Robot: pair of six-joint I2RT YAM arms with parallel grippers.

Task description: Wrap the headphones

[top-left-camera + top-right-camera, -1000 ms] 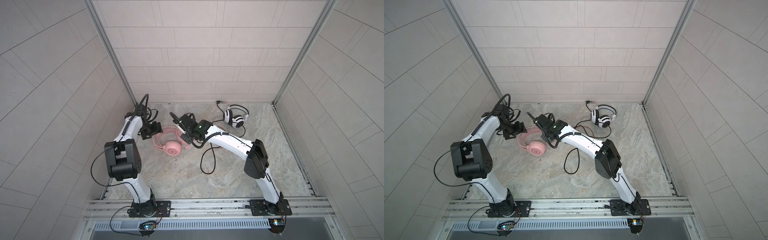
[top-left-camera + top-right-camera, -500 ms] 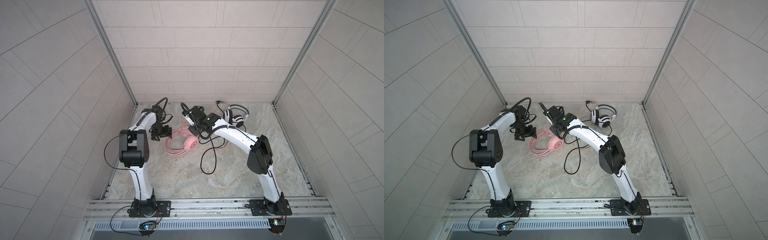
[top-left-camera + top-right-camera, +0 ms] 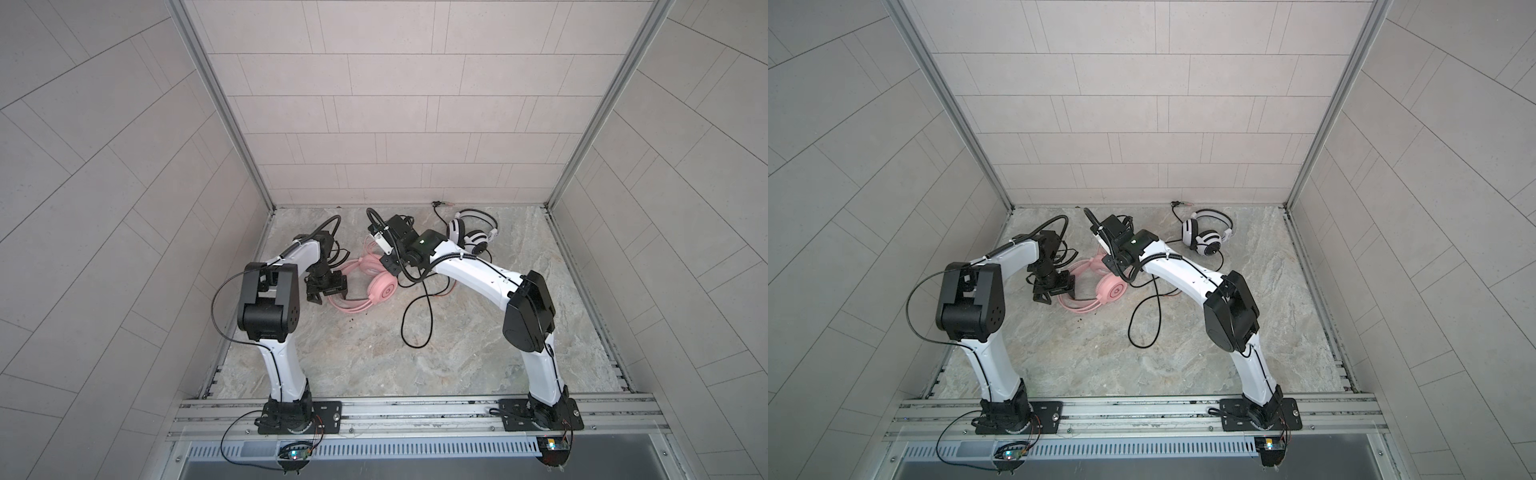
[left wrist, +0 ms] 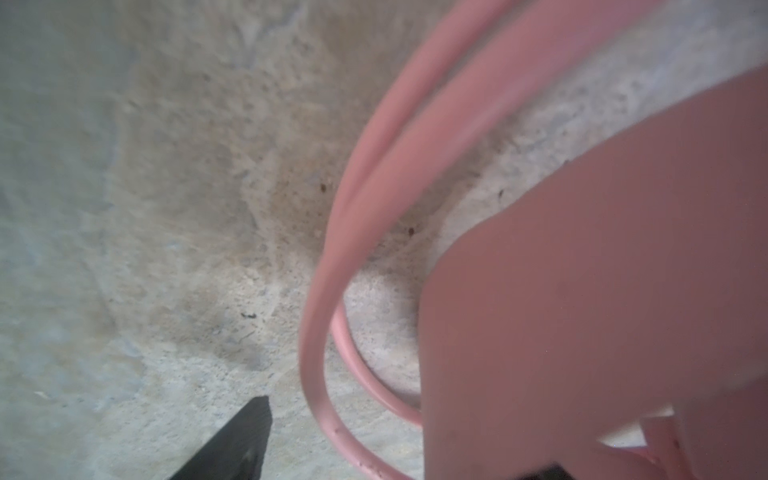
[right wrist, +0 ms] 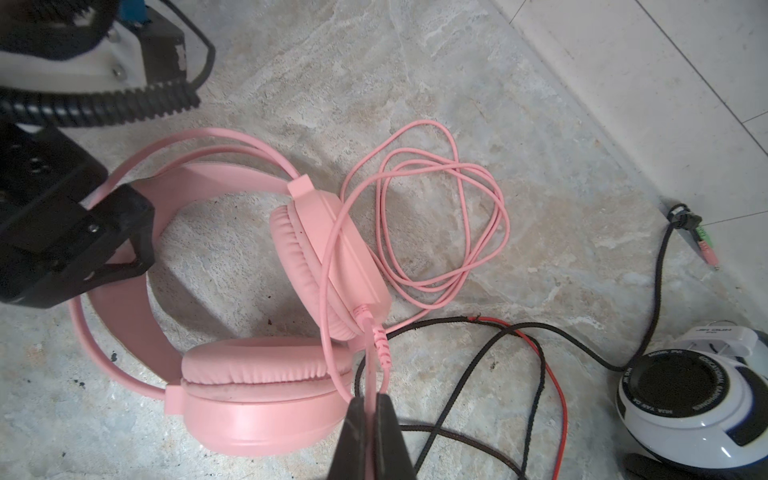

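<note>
The pink headphones (image 3: 376, 286) (image 3: 1106, 289) lie on the stone floor at the back left. The headband (image 5: 137, 328) points left and both ear cups are stacked to the right. My left gripper (image 3: 326, 293) (image 3: 1054, 291) (image 4: 403, 440) is open, with one finger (image 4: 237, 440) on each side of the headband (image 4: 582, 291). My right gripper (image 3: 392, 269) (image 5: 370, 411) is shut on the thin pink cable (image 5: 440, 216), right beside the ear cups. The rest of that cable is coiled loosely on the floor. The white-and-black headphones (image 3: 469, 235) (image 3: 1204, 239) rest at the back right.
A long black cable (image 3: 415, 324) (image 3: 1144, 328) loops over the floor from the white headset, passing under my right arm. A thin red wire (image 5: 557, 374) runs with it. Its jack plug (image 5: 685, 220) lies by the back wall. Tiled walls close three sides.
The pink headphones have slid to the right. My left gripper followed them right, then came forward over the headband. My right gripper shifted to the right with the cable.
</note>
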